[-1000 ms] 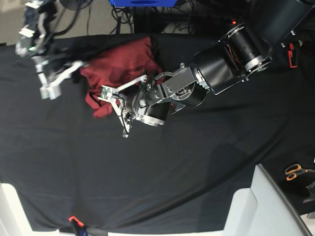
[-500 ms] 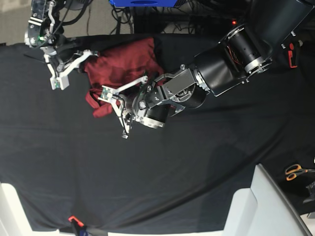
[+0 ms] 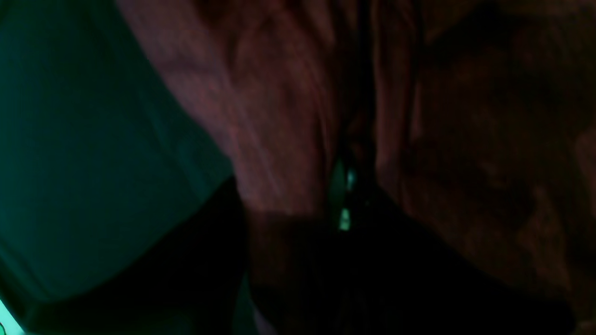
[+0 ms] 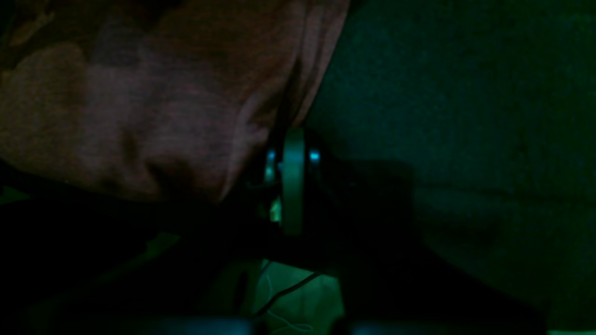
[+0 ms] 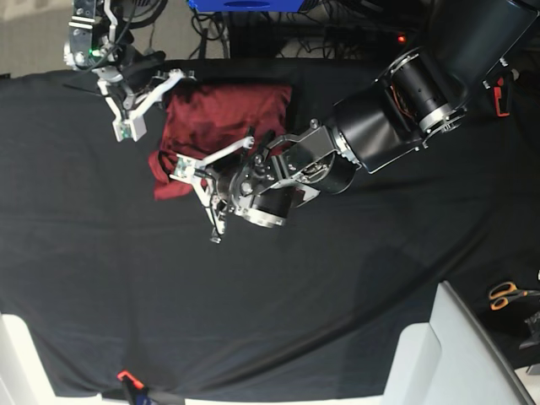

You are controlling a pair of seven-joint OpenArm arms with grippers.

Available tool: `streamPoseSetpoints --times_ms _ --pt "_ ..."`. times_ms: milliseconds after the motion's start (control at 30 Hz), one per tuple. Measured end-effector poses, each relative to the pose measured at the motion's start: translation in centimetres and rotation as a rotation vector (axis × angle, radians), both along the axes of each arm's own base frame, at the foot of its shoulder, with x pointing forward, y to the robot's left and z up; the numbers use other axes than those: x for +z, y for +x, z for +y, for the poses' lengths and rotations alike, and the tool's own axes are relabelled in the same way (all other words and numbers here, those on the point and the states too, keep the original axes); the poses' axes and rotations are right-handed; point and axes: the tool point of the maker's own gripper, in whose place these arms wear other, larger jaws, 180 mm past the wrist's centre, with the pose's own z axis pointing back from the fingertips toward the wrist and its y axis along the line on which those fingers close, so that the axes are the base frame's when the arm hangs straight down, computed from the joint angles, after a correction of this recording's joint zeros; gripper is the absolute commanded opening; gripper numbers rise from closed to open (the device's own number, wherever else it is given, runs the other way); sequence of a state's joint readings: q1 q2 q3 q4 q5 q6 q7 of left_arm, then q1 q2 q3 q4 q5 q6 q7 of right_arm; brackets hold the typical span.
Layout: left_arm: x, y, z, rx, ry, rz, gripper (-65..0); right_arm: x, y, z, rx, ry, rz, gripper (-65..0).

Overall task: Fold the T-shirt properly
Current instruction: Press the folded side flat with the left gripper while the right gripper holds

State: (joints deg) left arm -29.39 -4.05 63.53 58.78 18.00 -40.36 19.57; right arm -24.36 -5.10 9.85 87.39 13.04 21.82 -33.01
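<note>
At the far left of the black cloth [image 5: 337,287] sits the shirt [image 5: 224,114] — you now have it as a compact, roughly square red pad, with a small lobe of fabric poking out at its near-left corner [image 5: 165,173]. A second ago it was looser and more slanted, its far-right part trailing off toward the back edge; since then the right gripper [image 5: 156,91] has travelled rightward along the far edge, carrying its corner with it, so the pad has tightened and squared up.

Right gripper: pressed together. The right wrist view shows the shirt's edge [image 4: 298,93] running down into the closed fingers [image 4: 292,181] — you appear to be pinching that edge, though the frame is too dark to be sure.

Left gripper [image 5: 202,181]: at the near edge of the pad, jaws only slightly apart. The left wrist view shows red folds [image 3: 279,139] packed right against the fingers [image 3: 344,195]; whether cloth is actually clamped, you cannot tell.

Judgement: the fold is nearly closed. That stray lobe at the near left needs tucking or smoothing before the result counts as tidy.
</note>
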Motion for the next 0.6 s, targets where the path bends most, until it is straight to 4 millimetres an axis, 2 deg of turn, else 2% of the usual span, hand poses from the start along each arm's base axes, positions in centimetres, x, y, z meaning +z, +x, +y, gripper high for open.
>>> streamPoseSetpoints --times_ms 600 --pt "0.00 -0.01 -0.09 0.005 -0.009 0.004 -65.0 0.00 0.02 -0.04 -0.001 -0.001 0.000 -64.4"
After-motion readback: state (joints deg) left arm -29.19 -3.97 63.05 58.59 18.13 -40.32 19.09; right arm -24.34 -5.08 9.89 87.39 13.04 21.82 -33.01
